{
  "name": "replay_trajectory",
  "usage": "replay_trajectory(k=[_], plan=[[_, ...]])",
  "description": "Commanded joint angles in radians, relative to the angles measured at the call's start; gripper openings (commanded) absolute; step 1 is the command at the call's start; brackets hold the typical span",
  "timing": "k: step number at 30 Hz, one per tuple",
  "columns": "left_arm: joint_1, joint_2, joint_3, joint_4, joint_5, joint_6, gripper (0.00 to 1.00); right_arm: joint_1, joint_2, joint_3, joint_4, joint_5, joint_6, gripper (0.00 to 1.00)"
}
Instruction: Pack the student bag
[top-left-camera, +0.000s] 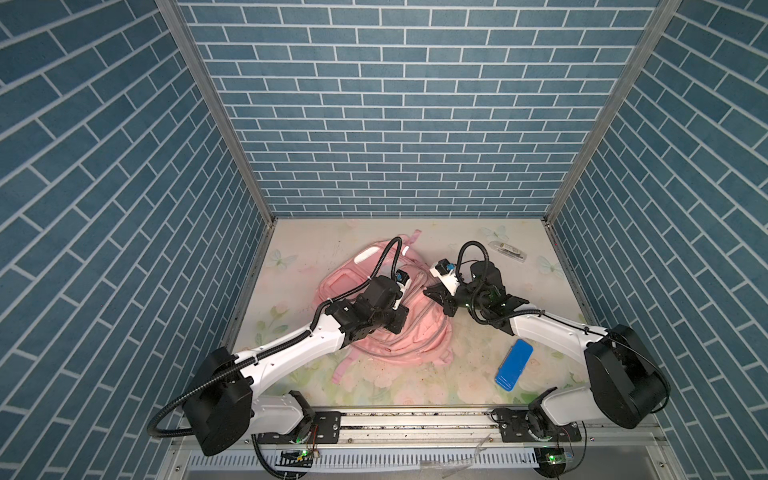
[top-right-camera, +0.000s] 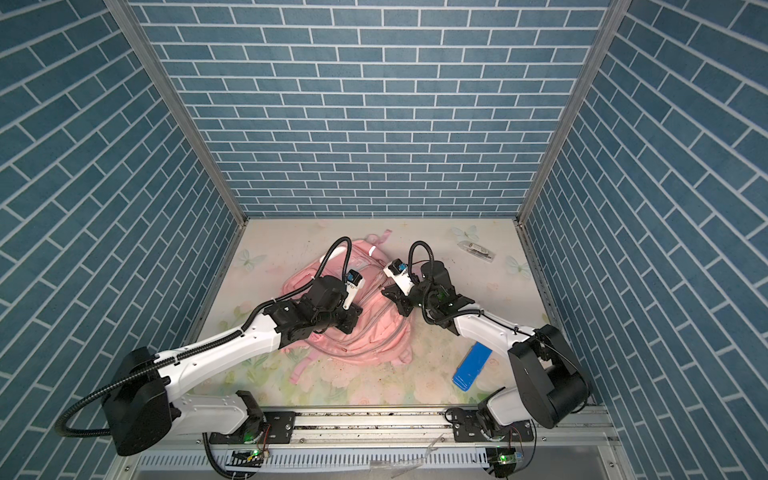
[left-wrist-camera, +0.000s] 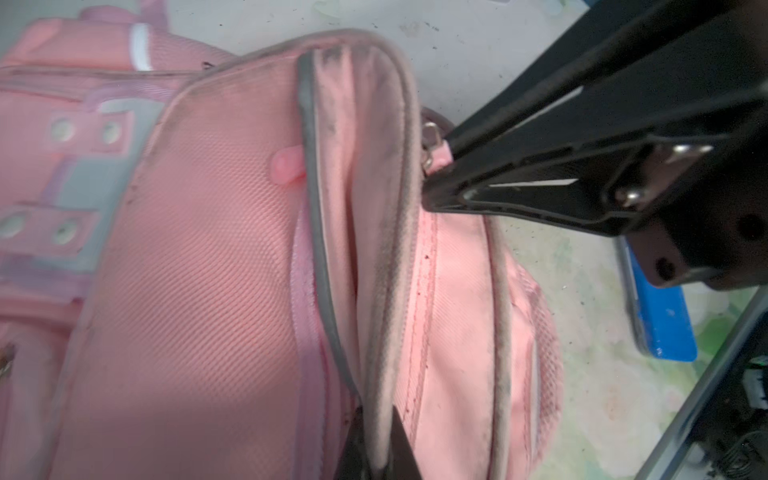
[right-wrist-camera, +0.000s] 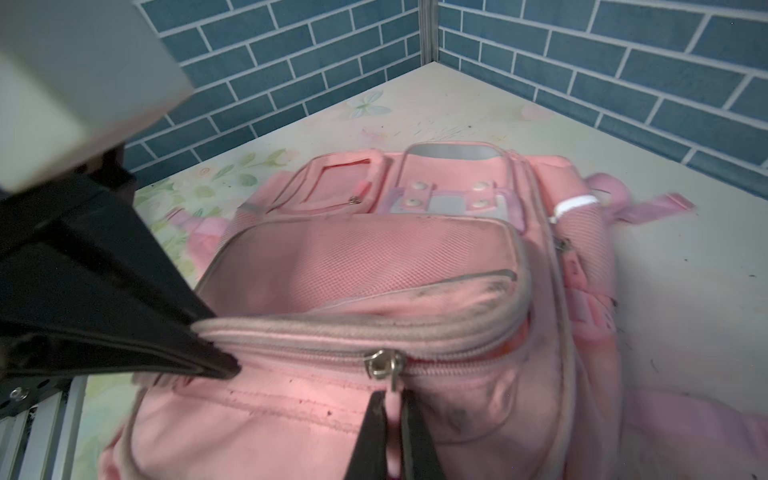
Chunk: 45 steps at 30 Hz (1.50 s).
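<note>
While student bag (top-left-camera: 419, 332) lies front-up mid floral table mat (top-left-camera: 332, 237), both grippers sit on its upper side, tips near each other but apart. Left gripper (left-wrist-camera: 376, 440) pinched closed on piped pocket rim (left-wrist-camera: 392, 257). Right gripper (right-wrist-camera: 390, 440) clamped tight on pink zip pull tab (right-wrist-camera: 392, 411), just below metal zip slider (right-wrist-camera: 384, 365). Blue pencil case (top-left-camera: 514, 365) on mat right of bag, beside right forearm. Clear packet (top-left-camera: 508, 250) near far right corner, well apart.

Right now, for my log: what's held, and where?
Both hold the large pink fabric backpack: left hand pinches its piped pocket edge, right hand its zipper pull.
</note>
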Motion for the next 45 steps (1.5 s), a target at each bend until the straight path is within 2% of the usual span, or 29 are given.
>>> replay_trajectory(k=[1, 5, 12, 17, 19, 20, 22, 24, 26, 29, 32, 37, 41, 45], plan=[[-0.013, 0.036, 0.062, 0.142, 0.089, -0.038, 0.00, -0.041, 0.012, 0.032, -0.028, -0.007, -0.071, 0.00], [0.032, 0.067, 0.079, 0.172, 0.126, -0.052, 0.00, -0.047, 0.005, 0.032, -0.073, -0.055, -0.139, 0.00], [0.068, 0.066, 0.097, 0.196, 0.149, -0.072, 0.00, 0.012, -0.038, -0.028, -0.049, -0.122, -0.130, 0.00], [0.068, 0.080, 0.112, 0.184, 0.164, -0.071, 0.00, 0.058, -0.043, -0.046, -0.028, -0.116, -0.085, 0.00], [0.068, 0.063, 0.099, 0.177, 0.162, -0.077, 0.00, 0.059, -0.053, -0.073, 0.014, -0.076, -0.052, 0.00], [0.068, 0.049, 0.094, 0.166, 0.157, -0.076, 0.05, 0.058, -0.056, -0.087, 0.030, -0.058, -0.044, 0.00], [0.074, 0.008, 0.090, 0.110, 0.157, -0.081, 0.24, 0.052, -0.066, -0.107, 0.057, -0.032, -0.024, 0.00], [0.083, -0.040, 0.084, 0.054, 0.155, -0.087, 0.36, 0.046, -0.072, -0.129, 0.093, -0.034, -0.012, 0.00], [0.098, -0.085, 0.072, 0.023, 0.156, -0.103, 0.45, 0.045, -0.073, -0.147, 0.129, -0.039, -0.013, 0.00], [0.122, -0.097, 0.095, 0.015, 0.157, -0.140, 0.49, 0.050, -0.065, -0.172, 0.179, -0.030, -0.015, 0.00], [0.127, -0.012, 0.200, -0.043, 0.162, -0.131, 0.51, 0.066, -0.072, -0.201, 0.233, -0.001, -0.038, 0.00], [0.126, 0.237, 0.477, -0.258, 0.150, -0.106, 0.53, 0.084, -0.091, -0.265, 0.322, 0.070, -0.078, 0.00], [0.120, 0.345, 0.577, -0.307, 0.146, -0.113, 0.53, 0.089, -0.111, -0.315, 0.406, 0.104, -0.100, 0.00], [0.086, 0.432, 0.679, -0.379, 0.087, -0.096, 0.54, 0.100, -0.106, -0.323, 0.413, 0.126, -0.137, 0.00]])
